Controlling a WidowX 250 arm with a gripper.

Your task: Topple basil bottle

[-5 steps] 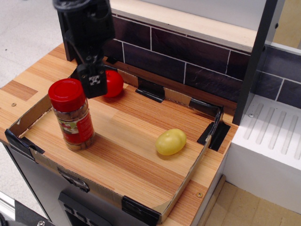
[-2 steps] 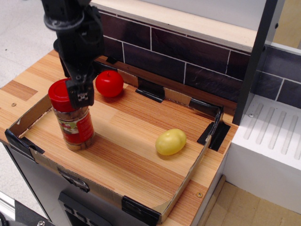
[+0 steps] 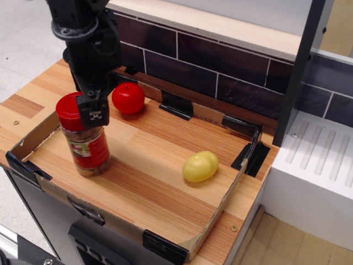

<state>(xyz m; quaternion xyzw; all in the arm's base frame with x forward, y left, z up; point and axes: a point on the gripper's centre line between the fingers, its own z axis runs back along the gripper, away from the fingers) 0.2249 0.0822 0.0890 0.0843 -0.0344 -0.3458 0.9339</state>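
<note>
Basil bottle point(image 3: 84, 138): clear cylindrical jar standing upright, or very nearly so; wide red screw lid on top; red label with a green-and-white mark facing the camera; brownish contents visible above and below the label.
Bottle position: front-left part of the tray, near its left wall, well apart from the yellow fruit.
Gripper point(image 3: 94, 114): black, reaching down from the upper left; its tip overlaps the right edge of the red lid and appears to touch it.
Fingers: seen as one dark block with a small white-patterned plate at the tip; whether they are parted or pressed together cannot be told.
Tray point(image 3: 218, 207): shallow cardboard frame with low walls and black corner clips, lying on the wooden surface point(image 3: 33, 91).
Tray contents: the bottle; a red apple point(image 3: 128, 97) at the back, just beside the arm; a yellow lemon-like fruit point(image 3: 200, 166) right of centre, lying apart from the walls.
Background: dark tiled wall point(image 3: 220, 69) behind the tray; white ribbed unit point(image 3: 320, 165) at the right.
</note>
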